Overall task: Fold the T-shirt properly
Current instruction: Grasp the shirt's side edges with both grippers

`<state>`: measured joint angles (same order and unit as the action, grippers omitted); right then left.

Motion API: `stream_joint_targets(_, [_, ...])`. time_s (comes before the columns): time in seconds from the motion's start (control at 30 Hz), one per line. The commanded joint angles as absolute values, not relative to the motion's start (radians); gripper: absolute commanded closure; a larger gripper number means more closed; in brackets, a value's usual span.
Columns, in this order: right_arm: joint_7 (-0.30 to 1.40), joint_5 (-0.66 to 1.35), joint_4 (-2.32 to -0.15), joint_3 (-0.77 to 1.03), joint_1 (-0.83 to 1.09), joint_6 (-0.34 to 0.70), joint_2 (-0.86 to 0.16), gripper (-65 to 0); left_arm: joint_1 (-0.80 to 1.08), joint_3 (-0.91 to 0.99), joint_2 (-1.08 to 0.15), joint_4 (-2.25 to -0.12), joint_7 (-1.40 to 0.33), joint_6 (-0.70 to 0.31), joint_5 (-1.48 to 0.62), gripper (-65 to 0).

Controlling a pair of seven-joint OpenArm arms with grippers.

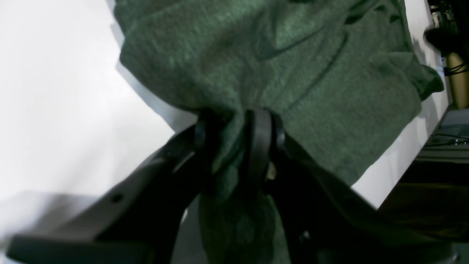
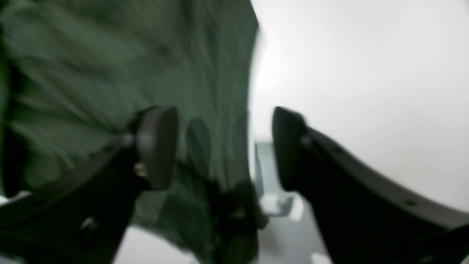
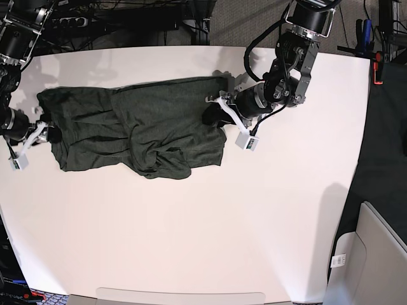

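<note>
— Hand states first: what's each one doing?

— Left hand (image 1: 238,128) is pinched tight on a bunched fold of the T-shirt (image 3: 137,130); cloth is squeezed between its pads and hangs down behind them. Right hand (image 2: 223,146) stands wide apart, gripping nothing, one finger over the shirt's edge and the other over bare counter (image 3: 254,222).

— And where does the shirt lie?

— Across the upper left part of the white counter, stretched sideways between the two hands. The left hand has it at the end nearer the counter's middle, the right hand sits at the far end.

— How far along is the fold, would you say?

— Partway, I'd judge. One darker layer is already laid over the body, but the lower edge is rumpled and lumpy, and the outline is far from a neat rectangle. More folds and smoothing remain.

— Anything you can't make out?

— The right wrist view is blurred, so the hem there is unclear. Sleeves are lost in the layers.
</note>
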<state>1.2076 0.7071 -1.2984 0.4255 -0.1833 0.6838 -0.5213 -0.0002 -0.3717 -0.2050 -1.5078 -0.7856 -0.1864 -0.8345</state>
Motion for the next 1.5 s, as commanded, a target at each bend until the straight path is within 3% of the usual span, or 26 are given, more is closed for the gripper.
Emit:
stream_joint_targets(0.0, [1.193, 0.705, -1.305, 0.433, -0.211, 0.691, -0.553, -43.6, -0.013, -0.367, -0.205, -1.520, -0.788, -0.188, -0.839, -12.4])
stream_joint_targets(0.53, [1.110, 0.644, -1.058, 0.427, -0.300, 0.693, -0.542, -43.4, -0.012, -0.369, -0.203, -1.520, -0.786, -0.188, -0.839, -12.4])
stream_joint_targets(1.03, [1.122, 0.644, -0.993, 0.426, -0.271, 0.693, -0.420, -43.3, -0.010, -0.369, -0.203, -1.521, -0.786, -0.188, -0.839, -12.4])
stream_joint_targets(1.47, [1.179, 0.644, -1.107, 0.426, -0.205, 0.693, -0.506, -43.3, -0.015, -0.371, -0.200, -1.523, -0.785, -0.188, -0.839, -12.4])
